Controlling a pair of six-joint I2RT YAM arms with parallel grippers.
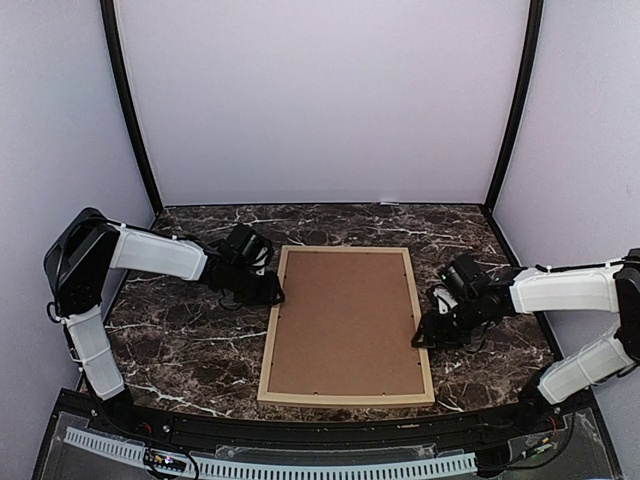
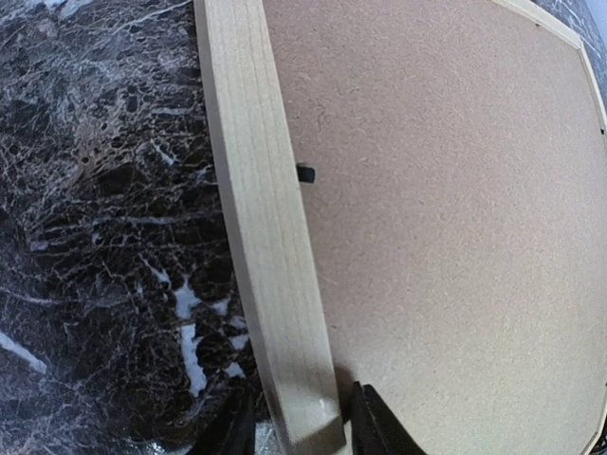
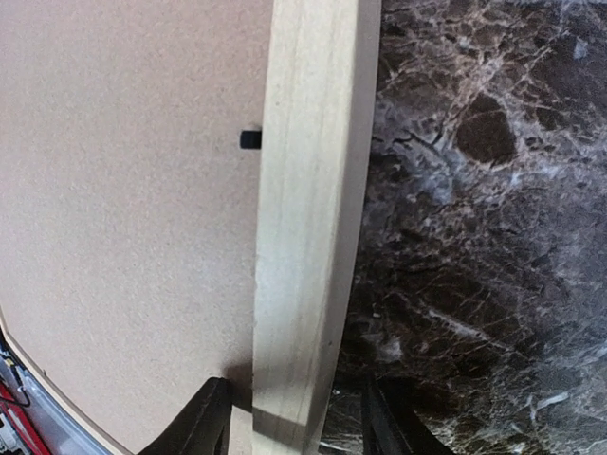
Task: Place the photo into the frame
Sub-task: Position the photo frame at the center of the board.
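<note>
**Operator:** Where's the frame sitting?

**Spotter:** Your frame [image 1: 345, 399] lies flat on the bench [image 1: 180, 340], back side up, with the brown backing board [image 1: 345, 320] filling it. It spans the space between your two sets of jaws. The left jaws are at its left rail and the right jaws at its right rail.

**Operator:** How do the left jaws stand?

**Spotter:** They're apart, straddling the pale wood rail. One of your fingers [image 2: 379, 427] is on the board side and the other on the marble side, each just beside the wood. A small black tab [image 2: 304, 173] sits at the rail's inner edge, ahead of the jaws.

**Operator:** And the right jaws?

**Spotter:** Apart too, and standing wider of the rail, which runs straight out between your fingers [image 3: 204, 422] with a gap showing on either side. Another black tab [image 3: 249, 139] lies ahead of them on the board side.
</note>
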